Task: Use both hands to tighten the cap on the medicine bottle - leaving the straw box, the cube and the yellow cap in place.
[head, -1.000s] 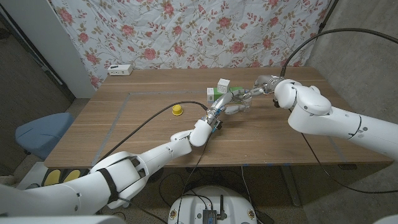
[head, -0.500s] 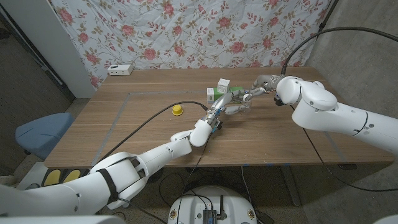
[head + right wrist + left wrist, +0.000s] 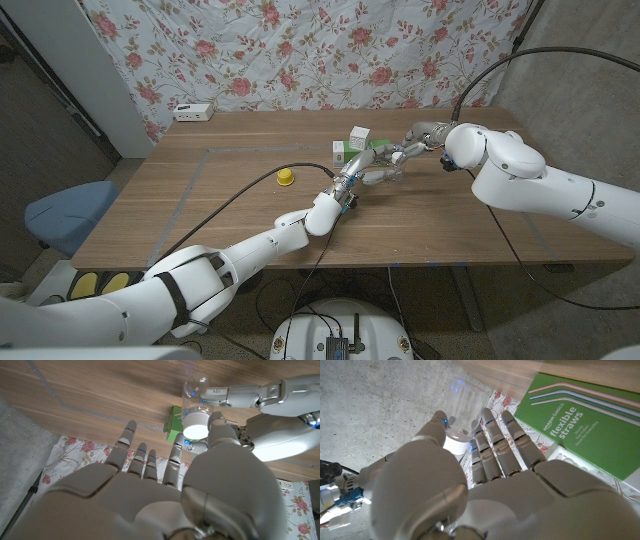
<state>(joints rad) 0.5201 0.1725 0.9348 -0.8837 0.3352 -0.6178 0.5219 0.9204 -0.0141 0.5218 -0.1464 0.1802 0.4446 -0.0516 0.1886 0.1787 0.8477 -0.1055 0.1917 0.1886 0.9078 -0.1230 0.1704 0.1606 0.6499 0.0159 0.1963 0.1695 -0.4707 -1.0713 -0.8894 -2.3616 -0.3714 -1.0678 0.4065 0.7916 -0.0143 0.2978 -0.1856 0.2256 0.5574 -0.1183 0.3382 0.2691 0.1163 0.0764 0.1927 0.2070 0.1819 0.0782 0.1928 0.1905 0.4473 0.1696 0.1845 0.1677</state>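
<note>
The medicine bottle (image 3: 390, 171) is clear with a white cap (image 3: 196, 425) and is held in the air above mid-table. My left hand (image 3: 362, 176) reaches in and grips its clear body (image 3: 462, 400) between thumb and fingers. My right hand (image 3: 405, 152) comes from the far right side, and its thumb and a finger pinch the white cap while the other fingers stay spread. The green straw box (image 3: 350, 153) lies just behind the left hand and appears again as the straw box (image 3: 585, 425) and straw box (image 3: 174, 422). A white cube (image 3: 359, 134) sits on top of it. The yellow cap (image 3: 285, 177) rests apart to the left.
The wooden table (image 3: 230, 205) has taped lines on it. A small white device (image 3: 193, 112) sits at the back left edge, before a floral cloth. A blue chair (image 3: 62, 212) stands beside the table's left side. Cables trail across the table along my left arm.
My right forearm and elbow have shifted slightly while its hand stays at the cap. The left hand, bottle, straw box, cube and yellow cap have not moved.
</note>
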